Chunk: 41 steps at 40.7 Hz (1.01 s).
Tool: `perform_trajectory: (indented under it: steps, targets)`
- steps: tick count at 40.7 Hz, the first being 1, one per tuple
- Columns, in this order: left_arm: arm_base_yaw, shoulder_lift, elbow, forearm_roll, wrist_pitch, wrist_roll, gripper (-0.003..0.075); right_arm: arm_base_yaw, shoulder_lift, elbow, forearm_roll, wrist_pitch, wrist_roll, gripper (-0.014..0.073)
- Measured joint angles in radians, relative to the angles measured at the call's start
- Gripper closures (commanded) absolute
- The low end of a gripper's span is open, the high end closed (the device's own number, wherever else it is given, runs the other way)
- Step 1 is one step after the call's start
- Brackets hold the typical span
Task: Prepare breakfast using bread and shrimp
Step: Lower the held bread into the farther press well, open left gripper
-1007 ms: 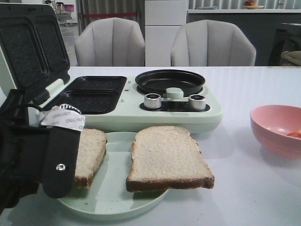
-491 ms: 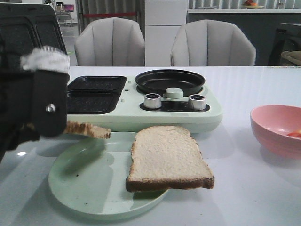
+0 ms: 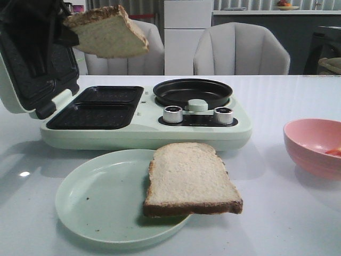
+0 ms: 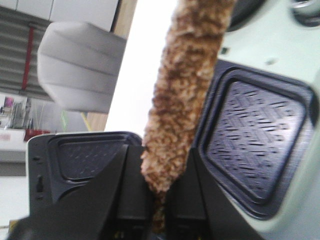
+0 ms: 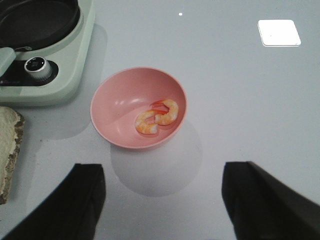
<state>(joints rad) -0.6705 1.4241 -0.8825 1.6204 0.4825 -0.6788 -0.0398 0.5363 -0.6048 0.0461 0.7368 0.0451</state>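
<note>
My left gripper (image 3: 64, 29) is shut on one bread slice (image 3: 109, 31) and holds it high above the open sandwich maker's (image 3: 144, 114) dark moulds (image 3: 96, 106). In the left wrist view the slice (image 4: 185, 90) shows edge-on between my fingers (image 4: 132, 190). The other bread slice (image 3: 189, 178) lies on the pale green plate (image 3: 90, 202). Two shrimp (image 5: 157, 116) lie in the pink bowl (image 5: 115, 110), which also shows at the right of the front view (image 3: 314, 146). My right gripper (image 5: 162, 200) is open and empty, above the table near the bowl.
The maker's lid (image 3: 32, 58) stands open at the left. A round black pan (image 3: 193, 92) and two knobs (image 3: 198, 114) sit on its right half. Two grey chairs (image 3: 186, 50) stand behind the white table (image 3: 277, 213).
My left gripper has lifted the bread slice off the plate, up and back over the sandwich maker. The plate's left half is now bare. The other slice has not moved.
</note>
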Motion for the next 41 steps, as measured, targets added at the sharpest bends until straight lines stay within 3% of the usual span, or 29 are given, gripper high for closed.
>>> perform_trajectory:
  steps: [22, 35, 38, 41]
  targets:
    - [0.208, 0.504, -0.451, 0.007, -0.057, 0.031, 0.0619, 0.000, 0.000, 0.000, 0.000, 0.000, 0.000, 0.0004]
    - [0.254, 0.628, -0.549, 0.010, -0.099, 0.031, 0.0617, 0.000, 0.000, 0.000, 0.000, 0.000, 0.000, 0.0004]
    - [0.254, 0.630, -0.549, 0.011, -0.124, 0.032, 0.0586, 0.000, 0.000, 0.000, 0.000, 0.000, 0.000, 0.0004]
    - [0.254, 0.630, -0.549, 0.011, -0.139, 0.032, 0.0496, 0.000, 0.000, 0.000, 0.000, 0.000, 0.000, 0.0004]
